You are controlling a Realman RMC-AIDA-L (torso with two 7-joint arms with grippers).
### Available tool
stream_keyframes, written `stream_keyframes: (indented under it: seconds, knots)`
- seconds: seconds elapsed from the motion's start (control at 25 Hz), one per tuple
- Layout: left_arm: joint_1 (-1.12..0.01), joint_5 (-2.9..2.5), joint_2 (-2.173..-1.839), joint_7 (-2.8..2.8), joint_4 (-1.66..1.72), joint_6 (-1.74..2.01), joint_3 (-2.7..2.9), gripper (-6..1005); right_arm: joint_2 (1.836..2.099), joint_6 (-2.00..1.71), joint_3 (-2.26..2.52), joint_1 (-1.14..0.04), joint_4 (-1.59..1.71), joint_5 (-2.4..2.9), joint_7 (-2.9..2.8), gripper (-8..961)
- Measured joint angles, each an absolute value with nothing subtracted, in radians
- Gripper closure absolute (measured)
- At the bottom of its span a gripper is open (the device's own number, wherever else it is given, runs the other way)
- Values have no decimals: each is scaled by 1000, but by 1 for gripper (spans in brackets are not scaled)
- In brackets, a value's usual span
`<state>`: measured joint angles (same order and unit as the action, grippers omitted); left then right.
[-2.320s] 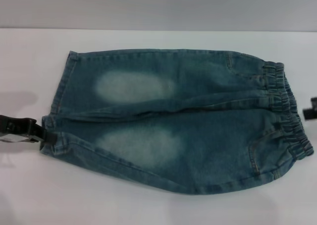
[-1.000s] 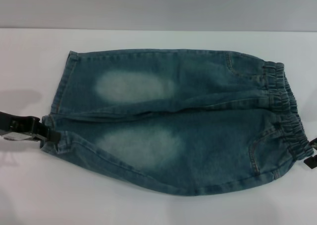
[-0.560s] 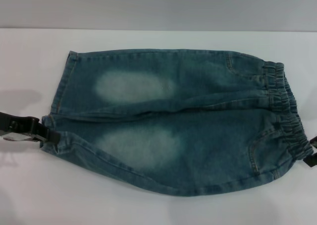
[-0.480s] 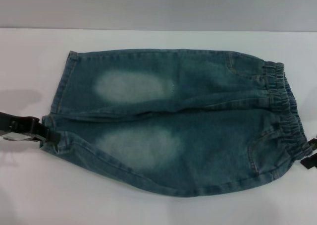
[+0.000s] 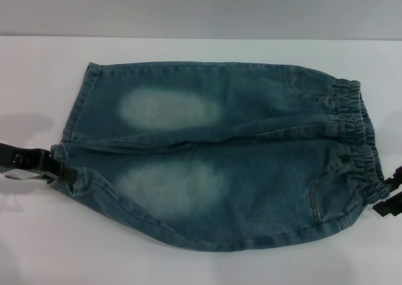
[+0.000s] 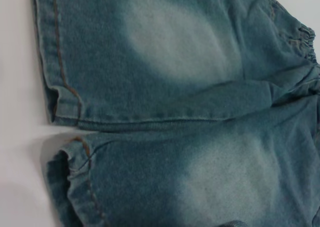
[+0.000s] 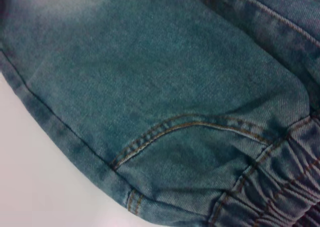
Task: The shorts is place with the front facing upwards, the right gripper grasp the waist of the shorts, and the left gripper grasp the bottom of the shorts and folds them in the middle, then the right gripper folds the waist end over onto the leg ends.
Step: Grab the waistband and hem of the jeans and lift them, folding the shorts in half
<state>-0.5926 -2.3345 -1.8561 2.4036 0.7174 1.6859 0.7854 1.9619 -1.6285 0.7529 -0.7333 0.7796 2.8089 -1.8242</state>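
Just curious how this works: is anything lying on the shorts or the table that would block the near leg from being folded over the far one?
Nothing visible does. The shorts lie flat on the bare white table, nothing on top.

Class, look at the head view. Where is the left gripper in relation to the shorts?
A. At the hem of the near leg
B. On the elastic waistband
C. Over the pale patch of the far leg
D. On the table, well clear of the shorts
A: the left gripper meets the hem of the near leg of the shorts, opposite the waist.
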Motion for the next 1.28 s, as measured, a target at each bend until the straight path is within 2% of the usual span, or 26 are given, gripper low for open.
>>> stream_keyframes:
  seconds: [0.52,1.28]
  knots:
    - [-589,-2333,-1861,2402,716,1687,785,997,1943,-1651,756,-731,804,2823,-1825,349]
    - [-592,-2333,-1864,2401,716,1687,770,997,1969,-1640,756,-739,799,2824,-1822,358]
